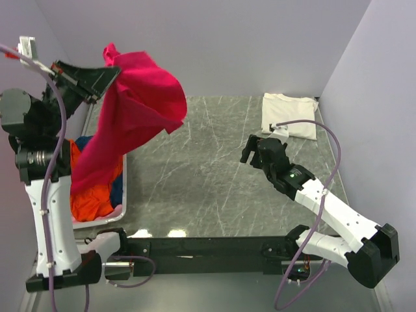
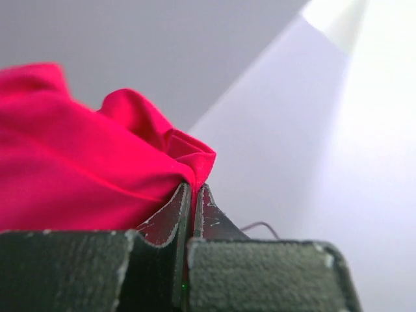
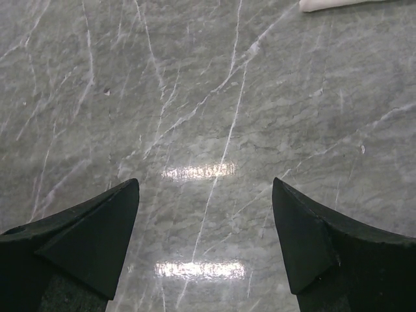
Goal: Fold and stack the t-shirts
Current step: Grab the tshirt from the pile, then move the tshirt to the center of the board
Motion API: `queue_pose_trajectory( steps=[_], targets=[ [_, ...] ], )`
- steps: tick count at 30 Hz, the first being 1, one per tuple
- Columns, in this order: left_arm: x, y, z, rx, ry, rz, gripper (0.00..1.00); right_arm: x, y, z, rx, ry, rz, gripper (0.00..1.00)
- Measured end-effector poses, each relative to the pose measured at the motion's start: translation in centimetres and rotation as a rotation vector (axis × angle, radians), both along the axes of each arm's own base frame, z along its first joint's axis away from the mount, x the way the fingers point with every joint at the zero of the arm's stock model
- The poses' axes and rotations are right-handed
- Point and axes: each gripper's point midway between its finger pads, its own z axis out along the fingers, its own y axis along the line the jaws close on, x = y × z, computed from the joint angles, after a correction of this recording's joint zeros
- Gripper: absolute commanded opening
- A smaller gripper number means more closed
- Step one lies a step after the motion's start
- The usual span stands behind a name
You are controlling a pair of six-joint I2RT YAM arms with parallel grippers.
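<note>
My left gripper (image 1: 112, 67) is raised high at the back left and is shut on the crimson-pink t-shirt (image 1: 133, 110), which hangs down from it over the basket and the table's left side. In the left wrist view the jaws pinch a fold of the crimson-pink t-shirt (image 2: 78, 169) between them. A folded cream-white t-shirt (image 1: 290, 115) lies at the back right of the table; its edge shows in the right wrist view (image 3: 338, 4). My right gripper (image 1: 249, 151) is open and empty above the bare marble, right of centre (image 3: 205, 192).
A white basket (image 1: 125, 195) stands at the left edge of the table and holds orange (image 1: 91, 198) and navy (image 1: 116, 192) t-shirts. White walls close the back and right side. The grey marble tabletop (image 1: 208, 169) spans the middle.
</note>
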Motion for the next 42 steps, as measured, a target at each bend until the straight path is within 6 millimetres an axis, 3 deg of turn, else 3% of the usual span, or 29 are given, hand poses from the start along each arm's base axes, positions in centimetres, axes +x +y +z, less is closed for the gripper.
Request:
queue_pose_trajectory(
  steps=[4, 7, 9, 14, 15, 16, 17, 18, 19, 21, 23, 26, 28, 31, 36, 39, 42],
  targets=[
    [-0.6, -3.0, 3.6, 0.008, -0.100, -0.168, 0.01, -0.1, -0.4, 0.1, -0.007, -0.002, -0.012, 0.89],
    [-1.0, -5.9, 4.4, 0.009, -0.133, -0.292, 0.01, -0.4, -1.0, 0.4, -0.018, -0.005, -0.033, 0.89],
    [-1.1, -8.0, 4.0, 0.007, -0.122, -0.364, 0.01, -0.6, -1.6, 0.8, -0.020, -0.014, -0.055, 0.89],
    [0.4, -15.3, 0.3, 0.035, -0.039, -0.545, 0.01, -1.6, -3.4, 2.3, -0.011, -0.051, -0.117, 0.89],
    [1.1, -16.7, -1.1, 0.051, -0.008, -0.565, 0.04, -1.9, -3.7, 2.7, -0.005, -0.060, -0.131, 0.89],
    [2.3, -17.9, -3.1, 0.072, 0.035, -0.574, 0.14, -2.1, -4.1, 3.0, 0.002, -0.068, -0.143, 0.89],
    [3.6, -18.7, -5.0, 0.097, 0.077, -0.560, 0.28, -2.4, -4.4, 3.2, 0.008, -0.072, -0.153, 0.89],
    [5.5, -19.2, -7.5, 0.127, 0.134, -0.528, 0.58, -2.5, -4.6, 3.3, 0.013, -0.072, -0.160, 0.89],
    [7.4, -19.5, -10.1, 0.159, 0.190, -0.492, 0.68, -2.8, -4.8, 3.3, 0.018, -0.072, -0.168, 0.89],
    [11.3, -19.8, -15.9, 0.221, 0.318, -0.413, 0.78, -3.1, -5.0, 3.3, 0.032, -0.070, -0.177, 0.89],
    [14.5, -19.7, -23.0, 0.302, 0.484, -0.335, 0.80, -3.5, -5.1, 2.7, 0.036, -0.053, -0.176, 0.89],
    [16.5, -18.6, -32.7, 0.420, 0.714, -0.238, 0.82, -4.0, -4.8, 1.1, 0.024, -0.008, -0.155, 0.89],
    [15.1, -17.0, -38.5, 0.507, 0.856, -0.184, 0.83, -4.1, -4.5, -0.1, 0.009, 0.031, -0.136, 0.89],
    [11.7, -15.0, -42.7, 0.596, 0.968, -0.144, 0.83, -4.1, -3.7, -1.8, -0.012, 0.086, -0.102, 0.89],
    [6.0, -11.8, -43.2, 0.626, 0.982, -0.102, 0.84, -4.2, -2.4, -5.2, -0.033, 0.179, -0.044, 0.89],
    [3.5, -10.5, -43.2, 0.605, 0.977, -0.087, 0.84, -4.3, -1.7, -7.7, -0.042, 0.256, -0.014, 0.89],
    [1.6, -9.6, -44.5, 0.595, 1.011, -0.083, 0.83, -4.4, -1.6, -9.6, -0.055, 0.327, -0.015, 0.89]
  ],
)
